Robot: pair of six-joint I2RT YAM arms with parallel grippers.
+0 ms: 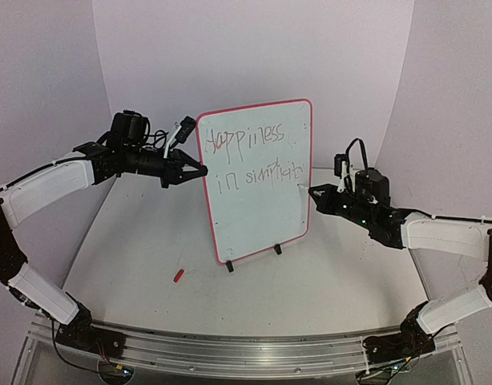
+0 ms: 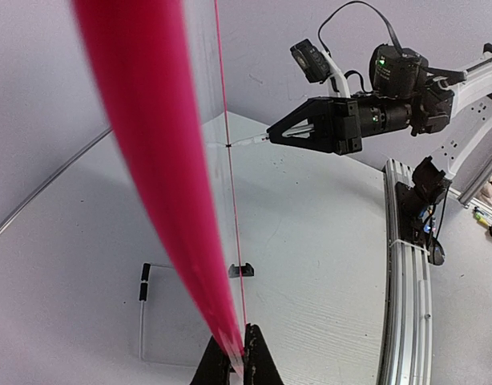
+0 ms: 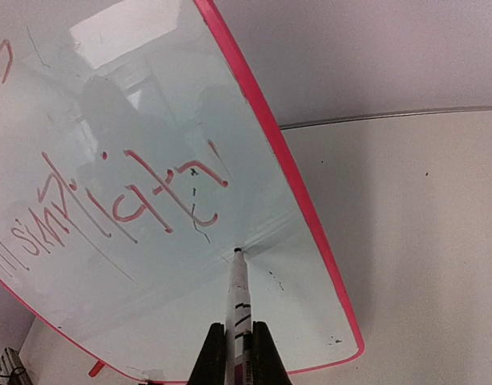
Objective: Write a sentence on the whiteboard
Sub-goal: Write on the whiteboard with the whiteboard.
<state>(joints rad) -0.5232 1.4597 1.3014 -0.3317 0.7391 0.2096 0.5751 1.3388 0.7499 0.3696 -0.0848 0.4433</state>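
The whiteboard [image 1: 258, 208] stands upright on its wire stand mid-table, red-pink rim all round. The sentence [image 1: 250, 156] reads "happiness" above "in simplicit", its last letters also showing in the right wrist view [image 3: 134, 200]. My left gripper [image 1: 199, 172] is shut on the board's left rim [image 2: 162, 184], which fills its wrist view as a blurred red band. My right gripper [image 1: 316, 192] is shut on the marker pen [image 3: 240, 301], whose tip touches the board's face [image 3: 150, 96] below and right of the last letter.
A small red cap [image 1: 179, 275] lies on the table left of the board's foot. Black stand clips [image 1: 229, 265] hold the board's bottom edge. The metal rail [image 1: 230, 353] runs along the near edge. Walls close the back and sides.
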